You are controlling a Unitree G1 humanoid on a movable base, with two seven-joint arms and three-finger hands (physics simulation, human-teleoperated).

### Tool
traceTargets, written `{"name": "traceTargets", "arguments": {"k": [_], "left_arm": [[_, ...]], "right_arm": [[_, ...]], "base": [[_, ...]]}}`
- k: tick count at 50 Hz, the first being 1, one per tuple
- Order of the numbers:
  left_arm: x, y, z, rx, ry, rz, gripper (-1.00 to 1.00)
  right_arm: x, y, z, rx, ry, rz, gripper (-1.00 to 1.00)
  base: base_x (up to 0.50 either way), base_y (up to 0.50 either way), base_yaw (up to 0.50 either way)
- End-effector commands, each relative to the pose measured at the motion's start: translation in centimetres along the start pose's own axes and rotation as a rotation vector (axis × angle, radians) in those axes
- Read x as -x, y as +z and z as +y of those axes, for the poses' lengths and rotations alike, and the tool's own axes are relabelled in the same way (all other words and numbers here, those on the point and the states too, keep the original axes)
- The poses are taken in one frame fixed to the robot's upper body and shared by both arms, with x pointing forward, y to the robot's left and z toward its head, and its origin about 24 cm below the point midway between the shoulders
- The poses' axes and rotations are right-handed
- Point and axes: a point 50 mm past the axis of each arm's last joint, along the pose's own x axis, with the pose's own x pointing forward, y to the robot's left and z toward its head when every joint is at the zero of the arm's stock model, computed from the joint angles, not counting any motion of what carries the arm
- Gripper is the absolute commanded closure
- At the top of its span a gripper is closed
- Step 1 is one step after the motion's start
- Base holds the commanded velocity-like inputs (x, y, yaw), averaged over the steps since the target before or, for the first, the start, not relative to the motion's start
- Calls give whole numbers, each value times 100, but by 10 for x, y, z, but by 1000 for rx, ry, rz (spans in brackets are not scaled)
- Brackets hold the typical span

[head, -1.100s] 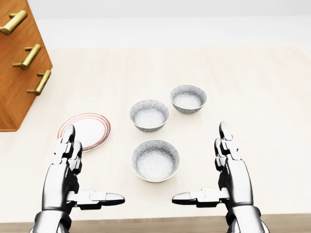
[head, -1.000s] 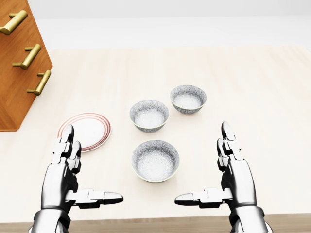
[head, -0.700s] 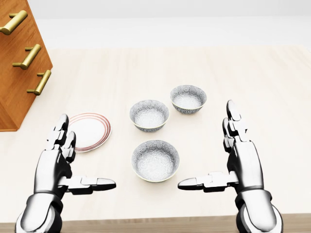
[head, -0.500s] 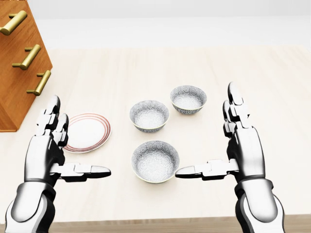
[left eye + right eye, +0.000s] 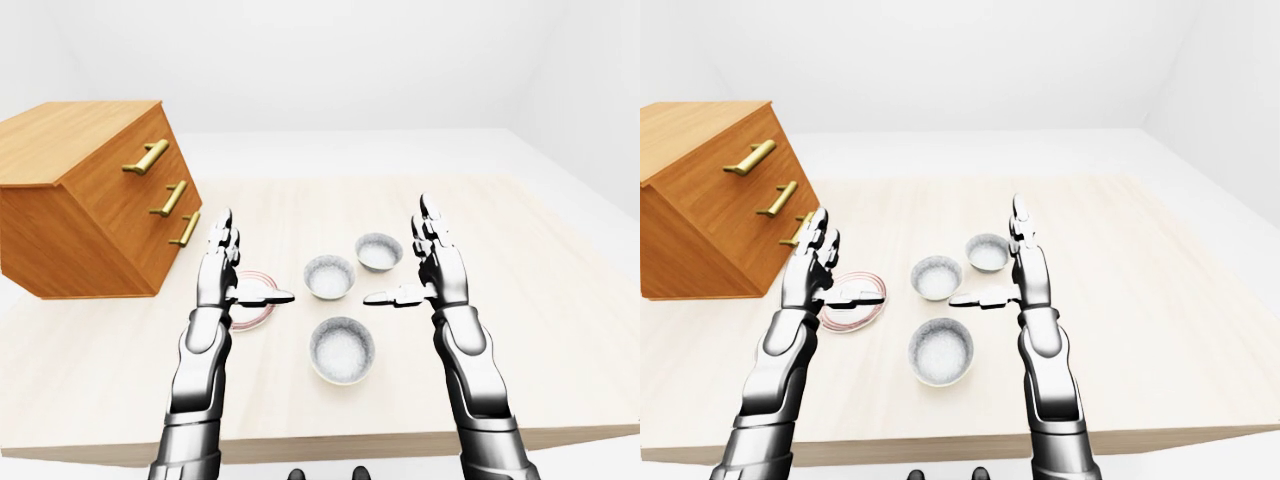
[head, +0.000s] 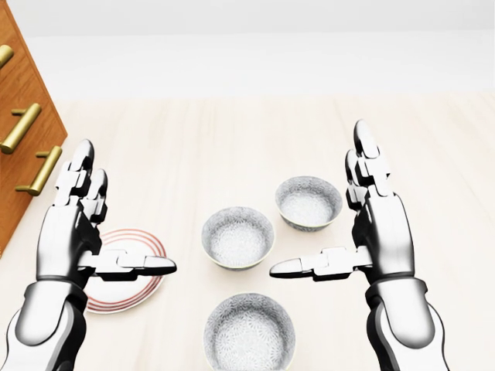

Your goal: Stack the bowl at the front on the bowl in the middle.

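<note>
Head view: the front bowl sits untouched on the table, lowest in view, the middle bowl just above — both hands, left hand and right hand, hover with fingers spread, empty. Judged pre-grasp; next calls for lowering onto the front bowl's rim.

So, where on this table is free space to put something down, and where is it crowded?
The table is bare to the right of the right hand, and along the top beyond the far bowl. It is crowded in the middle: three bowls close together, the plate under the left hand, and the wooden drawer chest at left.
</note>
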Motion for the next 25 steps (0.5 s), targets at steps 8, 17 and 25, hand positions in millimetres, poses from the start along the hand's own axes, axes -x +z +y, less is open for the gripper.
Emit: {"name": "traceTargets", "arguments": {"k": [8, 17, 25], "left_arm": [[0, -4, -3, 3, -8, 15, -100], [1, -7, -5, 6, -10, 27, -100], [2, -10, -6, 5, -11, 39, -100]], "right_arm": [[1, -7, -3, 22, -31, 31, -100], [4, -9, -4, 22, -23, 42, -100], [-12, -19, -13, 345, 13, 53, -100]], "base": [[19, -3, 0], [0, 0, 0], [0, 0, 0]]}}
